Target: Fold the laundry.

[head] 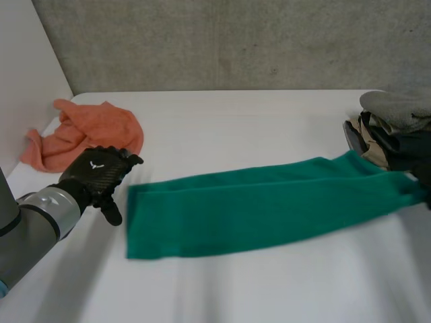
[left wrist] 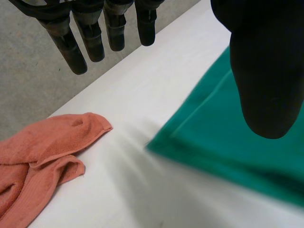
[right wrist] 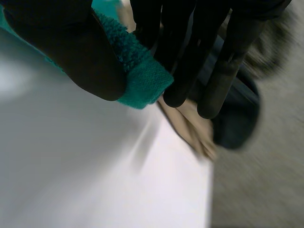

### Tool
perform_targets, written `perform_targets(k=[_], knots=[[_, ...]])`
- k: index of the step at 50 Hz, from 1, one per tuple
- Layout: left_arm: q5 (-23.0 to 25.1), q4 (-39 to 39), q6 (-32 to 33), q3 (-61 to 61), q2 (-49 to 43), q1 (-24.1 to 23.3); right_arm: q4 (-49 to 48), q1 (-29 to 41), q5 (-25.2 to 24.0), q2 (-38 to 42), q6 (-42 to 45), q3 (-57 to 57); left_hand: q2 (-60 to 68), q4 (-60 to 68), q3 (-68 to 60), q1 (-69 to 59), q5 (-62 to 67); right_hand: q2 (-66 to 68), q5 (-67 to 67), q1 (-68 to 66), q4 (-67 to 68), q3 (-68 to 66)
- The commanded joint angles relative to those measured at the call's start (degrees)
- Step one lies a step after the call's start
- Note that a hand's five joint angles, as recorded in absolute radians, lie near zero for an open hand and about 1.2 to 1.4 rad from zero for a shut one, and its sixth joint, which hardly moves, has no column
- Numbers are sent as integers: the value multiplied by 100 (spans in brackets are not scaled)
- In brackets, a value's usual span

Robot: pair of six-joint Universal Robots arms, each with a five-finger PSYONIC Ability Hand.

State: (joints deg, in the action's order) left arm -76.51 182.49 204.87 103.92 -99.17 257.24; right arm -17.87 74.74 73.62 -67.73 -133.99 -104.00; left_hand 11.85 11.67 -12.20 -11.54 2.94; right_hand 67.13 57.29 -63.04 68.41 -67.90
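Your right hand (right wrist: pixel 90 61) is pinching the green towel (head: pixel 256 205). Its thumb presses one end corner of the cloth against the fingers (right wrist: pixel 213 80), which hang nearly straight. Just beyond those fingertips lies a pile of dark and beige clothes (head: pixel 390 131). From that grip the towel runs as a long folded strip across the white table (head: pixel 236 114) toward your left hand (head: pixel 97 176). That hand is spread and holds nothing, with its fingers straight and its thumb held wide. The towel's free end lies just beside the thumb, apart from it. Beyond the left fingertips an orange towel (head: pixel 91 131) lies crumpled.
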Motion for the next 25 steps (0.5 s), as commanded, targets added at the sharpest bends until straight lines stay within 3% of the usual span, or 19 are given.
perform_targets(k=[1,8,13,18,25], knots=[[4,-3,0,58,82,71,748,-93,152,137,953,625,-46,-28,81,15,-155,1287,1271,-1696,1159,-1210],[-5,-3,0,128,302,194,504,1392,170,-293,760,934,-46,-29,81,15,-155,1287,1271,-1696,1159,-1210],[4,6,-61,242,626,370,-75,3165,-460,-592,795,943,-46,-29,81,15,-155,1287,1271,-1696,1159,-1210],[31,-3,-175,392,890,476,-463,4556,-937,-22,839,1022,-46,-29,81,15,-155,1287,1271,-1696,1159,-1210],[101,6,-264,603,1075,555,-490,5928,-911,830,1383,1180,-63,-45,98,32,-172,1287,1271,-1696,1159,-1210]])
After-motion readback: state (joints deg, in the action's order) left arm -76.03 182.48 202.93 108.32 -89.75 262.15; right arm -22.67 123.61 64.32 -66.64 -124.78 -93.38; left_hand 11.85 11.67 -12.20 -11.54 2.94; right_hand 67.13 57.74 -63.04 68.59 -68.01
